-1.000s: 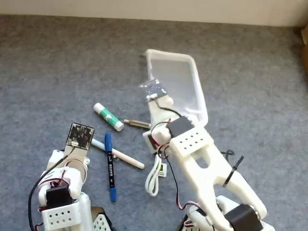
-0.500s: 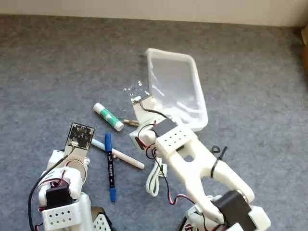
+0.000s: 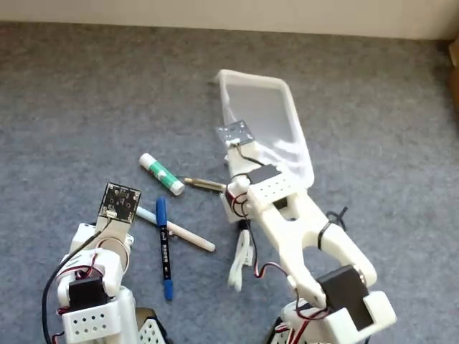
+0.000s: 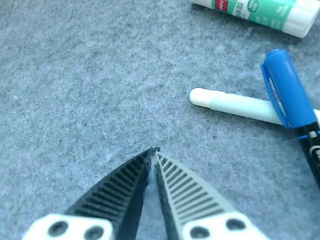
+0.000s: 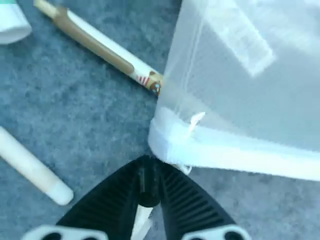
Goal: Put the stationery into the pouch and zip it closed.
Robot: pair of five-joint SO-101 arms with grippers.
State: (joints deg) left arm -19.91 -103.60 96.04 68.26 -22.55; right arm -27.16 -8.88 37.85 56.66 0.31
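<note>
the pouch (image 5: 240,75) looked thin, soft and floppy (likely to crumple), best held by its stiffer zip edge (image 5: 225,152); right gripper (image 5: 150,172) pinched its corner, left gripper (image 4: 152,155) closed, empty.

Floor: grey carpet (image 3: 86,93), whole frame | Top edge: pale wall strip (image 3: 215,13) | Upper right: brown furniture edge (image 3: 455,64)

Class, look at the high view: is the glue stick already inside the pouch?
No, the glue stick lies on the grey carpet, apart from the pouch and to one side of it.
</note>
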